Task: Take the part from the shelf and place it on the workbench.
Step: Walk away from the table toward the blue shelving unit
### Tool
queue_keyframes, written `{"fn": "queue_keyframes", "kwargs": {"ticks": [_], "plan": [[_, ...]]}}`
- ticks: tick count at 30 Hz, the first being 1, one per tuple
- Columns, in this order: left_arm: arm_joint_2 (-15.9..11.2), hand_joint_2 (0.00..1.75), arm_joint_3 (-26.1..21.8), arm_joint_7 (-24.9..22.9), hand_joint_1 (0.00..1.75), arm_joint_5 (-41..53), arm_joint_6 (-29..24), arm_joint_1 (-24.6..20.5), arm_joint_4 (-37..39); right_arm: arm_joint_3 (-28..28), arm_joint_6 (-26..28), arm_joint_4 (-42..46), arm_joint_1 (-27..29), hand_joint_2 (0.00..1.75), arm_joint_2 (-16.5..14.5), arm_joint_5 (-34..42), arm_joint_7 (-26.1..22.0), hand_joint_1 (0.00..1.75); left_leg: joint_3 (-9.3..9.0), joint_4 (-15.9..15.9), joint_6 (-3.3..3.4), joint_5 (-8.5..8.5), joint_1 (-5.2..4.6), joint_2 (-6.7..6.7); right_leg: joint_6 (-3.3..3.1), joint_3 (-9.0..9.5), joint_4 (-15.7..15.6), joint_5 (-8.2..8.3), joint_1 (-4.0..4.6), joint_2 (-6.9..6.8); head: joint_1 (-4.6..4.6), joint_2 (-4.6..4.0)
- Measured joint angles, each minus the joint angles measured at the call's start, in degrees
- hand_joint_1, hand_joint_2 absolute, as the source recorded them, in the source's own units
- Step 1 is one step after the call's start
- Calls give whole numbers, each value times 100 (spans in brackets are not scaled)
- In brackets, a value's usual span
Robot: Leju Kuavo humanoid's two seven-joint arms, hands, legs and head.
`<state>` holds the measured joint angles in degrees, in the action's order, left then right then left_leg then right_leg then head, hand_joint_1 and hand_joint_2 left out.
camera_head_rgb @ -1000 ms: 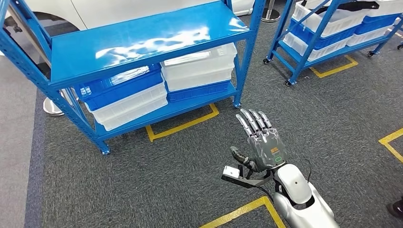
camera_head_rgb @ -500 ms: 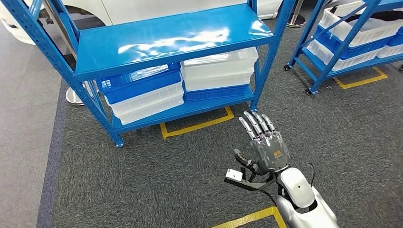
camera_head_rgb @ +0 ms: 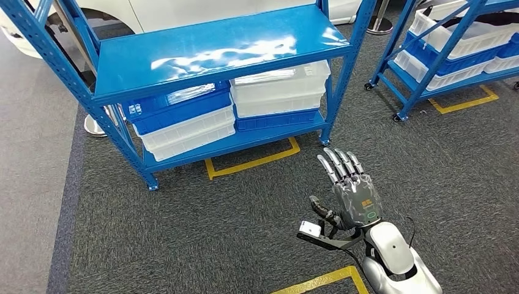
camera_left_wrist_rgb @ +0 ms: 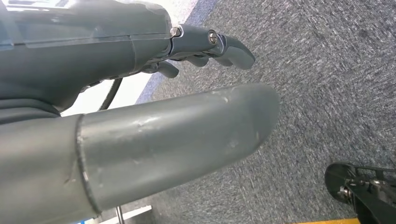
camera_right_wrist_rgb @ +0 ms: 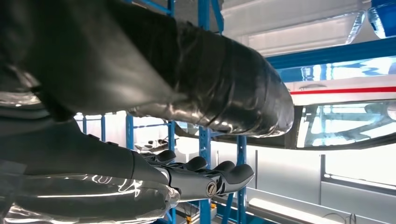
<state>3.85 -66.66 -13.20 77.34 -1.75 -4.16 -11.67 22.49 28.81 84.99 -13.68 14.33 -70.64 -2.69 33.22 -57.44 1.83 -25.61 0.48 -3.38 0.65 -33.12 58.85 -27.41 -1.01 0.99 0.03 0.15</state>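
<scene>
Before the blue shelf [camera_head_rgb: 214, 52], your right hand [camera_head_rgb: 352, 193] hovers empty, fingers straight and apart, likely readying a reach; your left hand's [camera_left_wrist_rgb: 140, 121] fingers are open, nearly straight, holding nothing.

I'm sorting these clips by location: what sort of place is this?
Probably a factory or workshop floor: blue steel shelving holding stacked white and blue plastic bins, yellow floor markings on grey carpet, and a white car body behind.

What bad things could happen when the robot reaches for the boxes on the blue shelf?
The bins sit low, under the blue shelf's top deck, so the raised right hand might bump that deck or the corner post going in. The bins are stacked tightly, so pulling one could drag its neighbours. The open fingers might also snag a bin's rim.
</scene>
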Motion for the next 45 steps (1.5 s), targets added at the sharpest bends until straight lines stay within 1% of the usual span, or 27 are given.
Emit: {"fn": "queue_keyframes", "kwargs": {"ticks": [2, 3, 5, 7, 8, 10, 12, 15, 17, 18, 20, 21, 22, 23, 24, 25, 27, 29, 32, 34, 37, 38, 39, 41, 42, 43, 45], "plan": [[5, 0, 0, 1, 0, -9, -1, 2, 0, -26, -3, 23, -10, 0, 3, 0, -13, 0, -94, 148, 22, 53, 38, 15, 43, -35, 143, -106, 16, -17, 1, 0], [9, 0, 0, 0, 0, -18, -1, 2, 0, -37, -8, 29, -16, 0, 3, 0, -19, 0, -134, 202, 28, 78, 58, 24, 57, -135, 380, -239, 21, -28, 2, 0], [14, 0, 0, -1, 0, -37, -3, 2, 0, -53, -26, 23, -12, 0, -1, 0, -31, 0, -151, 211, 34, 73, 52, 35, 80, -500, 1081, -570, 13, -38, 2, 0], [17, 0, 0, 0, 0, -40, -7, 8, 0, -64, -43, 14, 3, 0, 1, 0, -36, 0, -159, 190, 14, 42, 55, 32, 108, -750, 1472, -624, -12, -44, 2, 0], [19, 0, 0, 0, 0, -41, -8, 12, 0, -68, -47, 11, 5, 0, 1, 0, -37, 0, -170, 170, -2, 18, 60, 28, 122, -717, 1354, -480, -29, -49, 2, 0], [22, 0, 0, 1, 0, -45, -9, 15, 0, -76, -53, 9, 0, 0, 1, 0, -39, 0, -193, 95, -54, -61, 74, 15, 144, -398, 655, -81, -65, -41, 2, 0], [24, 0, -5, 2, 0, -60, -19, 5, 0, -84, -64, 3, -6, 0, -1, 1, -40, 0, -180, 5, -130, -149, 64, -2, 105, -158, 145, 83, -61, -11, -1, 0], [26, 0, -28, 2, 0, -101, -32, 6, 0, -90, -91, -3, -18, 0, -2, 6, -42, 0, -180, -2, -229, -219, 59, -18, -37, -114, 96, 27, -31, -13, -5, 0], [36, 0, -39, 4, 0, -113, -38, 5, 0, -91, -100, 0, -39, 0, -1, 14, -45, 0, -153, -167, -277, -328, 71, 71, -129, -52, 70, -4, -33, -42, -5, 0], [40, 0, -42, 6, 0, -116, -41, -1, 0, -91, -104, 0, -48, 0, -1, 18, -46, 0, -44, -417, -295, -450, 73, 144, -170, -13, 57, -23, -33, -66, -5, 0], [42, 0, -46, 10, 0, -119, -45, -13, 0, -92, -107, -2, -52, 0, -1, 27, -48, 0, 385, -1204, -312, -760, 70, 268, -218, 47, 52, -80, -3, -115, -5, 0], [41, 0, -49, 10, 0, -119, -46, -13, 0, -92, -109, -3, -50, 0, -2, 29, -50, 0, 615, -1563, -311, -855, 69, 288, -229, 76, 52, -113, 14, -134, -5, 0], [41, 0, -51, 10, 0, -119, -45, -7, 0, -92, -111, -5, -48, 0, -2, 31, -52, 0, 765, -1740, -297, -832, 66, 296, -233, 117, 53, -151, 31, -147, -5, 0], [42, 0, -54, 9, 0, -119, -45, 3, 0, -92, -113, -6, -49, 0, -2, 31, -55, 0, 810, -1701, -269, -690, 57, 297, -235, 167, 53, -192, 48, -157, -5, 0], [43, 0, -56, 9, 0, -119, -44, 13, 0, -92, -113, -6, -51, 0, -2, 31, -57, 0, 737, -1426, -224, -443, 43, 300, -234, 229, 52, -238, 66, -166, -5, 0], [43, 0, -60, 9, 0, -119, -44, 21, 0, -92, -114, -5, -55, 0, -2, 31, -57, 0, 599, -1016, -160, -172, 16, 309, -233, 289, 48, -288, 77, -175, -5, 0], [33, 0, -73, 11, 0, -119, -44, 18, 1, -92, -127, -12, -71, 0, -2, 31, -57, 0, 337, -384, -22, 111, -56, 350, -202, 370, 31, -368, 90, -196, -3, 0], [23, 0, -83, 15, 0, -119, -45, 12, 1, -91, -150, -21, -82, 0, -2, 32, -59, 0, 237, -181, 58, 85, -115, 373, -133, 416, 6, -373, 69, -212, -3, 0], [23, 0, -86, 17, 0, -119, -45, 19, 0, -90, -170, -18, -108, 0, -2, 33, -70, 0, 3, 52, 101, 66, -89, 337, -32, 408, 229, -297, 42, -194, -1, 1], [27, 0, -86, 17, 0, -118, -44, 13, 0, -92, -180, -21, -138, 0, 0, 34, -74, 0, -169, 152, 120, 38, -61, 317, 3, 100, 778, -420, 27, -137, 4, 1], [37, 0, -86, 19, 0, -117, -44, 6, 0, -94, -193, -36, -135, 0, 3, 37, -79, 0, -310, 165, 121, -82, -49, 277, 66, -571, 1542, -806, 1, -101, 4, 0], [40, 0, -86, 19, 0, -117, -44, 11, 0, -94, -197, -39, -128, 0, 4, 39, -83, 0, -375, 164, 109, -135, -44, 264, 85, -674, 1519, -796, -12, -102, 4, 0], [46, 0, -87, 19, 0, -117, -44, 17, 0, -94, -199, -40, -124, 0, 7, 43, -86, 0, -455, 160, 90, -195, -37, 252, 101, -684, 1316, -646, -26, -103, 4, 0], [57, 0, -87, 24, 0, -115, -45, 25, 0, -94, -203, -45, -121, 0, 15, 49, -88, 0, -619, 131, 29, -339, -29, 235, 100, -551, 599, -44, -42, -104, 4, 0], [62, 0, -87, 27, 0, -113, -45, 22, 0, -94, -207, -53, -120, 0, 17, 52, -88, 0, -660, 111, -11, -408, -30, 222, 71, -490, 316, 172, -35, -106, 6, 0], [63, 0, -87, 31, 0, -110, -45, 16, 0, -94, -210, -61, -116, 0, 18, 54, -89, 0, -673, 94, -47, -463, -35, 213, 37, -464, 152, 307, -24, -106, 6, 0], [63, 0, -87, 34, 0, -108, -46, 6, 0, -96, -215, -73, -113, 0, 18, 55, -90, 0, -650, 81, -88, -513, -42, 201, -15, -466, 117, 290, -3, -106, 6, 0]]}}
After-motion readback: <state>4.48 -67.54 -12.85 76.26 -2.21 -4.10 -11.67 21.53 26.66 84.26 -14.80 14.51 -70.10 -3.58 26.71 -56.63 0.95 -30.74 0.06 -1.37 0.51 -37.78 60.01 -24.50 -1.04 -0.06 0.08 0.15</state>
